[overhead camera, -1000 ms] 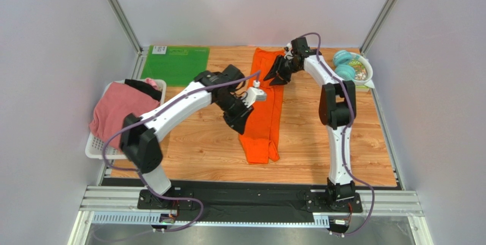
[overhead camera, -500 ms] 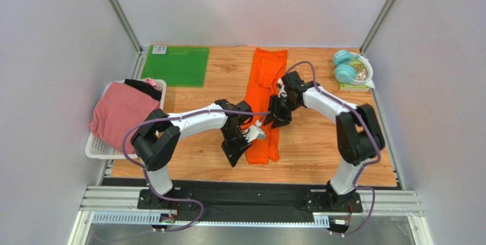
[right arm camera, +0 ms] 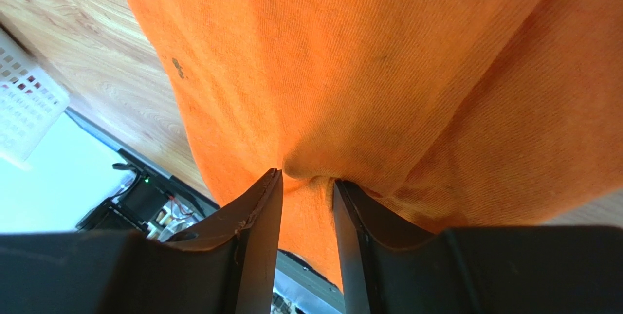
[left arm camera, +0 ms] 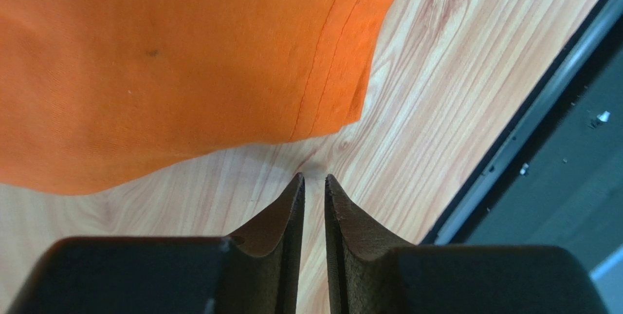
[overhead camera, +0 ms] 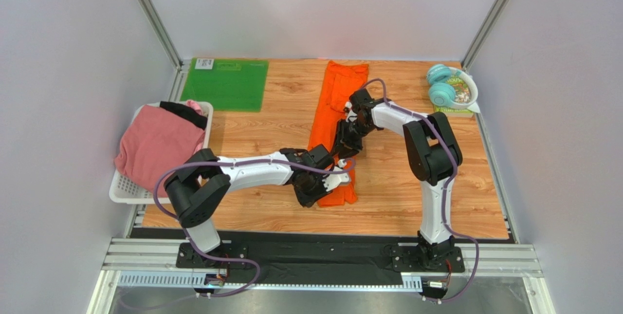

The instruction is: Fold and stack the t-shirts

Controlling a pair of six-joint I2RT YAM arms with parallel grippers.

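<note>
Left jaws narrow, empty; right jaws closing on one orange t-shirt [right arm camera: 351,58] of three.

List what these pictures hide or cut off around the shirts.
Black t-shirt: only a strip shows past the pink t-shirt in the basket, top view.
Left claw: tips hidden beneath its own wrist, top view.
Orange t-shirt: runs past the top and right frame edges, right wrist view.

Light was bright, soft and even, seemingly from overhead; shadows on the desk [overhead camera: 395,182] were faint and soft-edged. The shirt [right arm camera: 351,58] weave showed crisp up close, while the right pincer [right arm camera: 307,177] looked dark.
</note>
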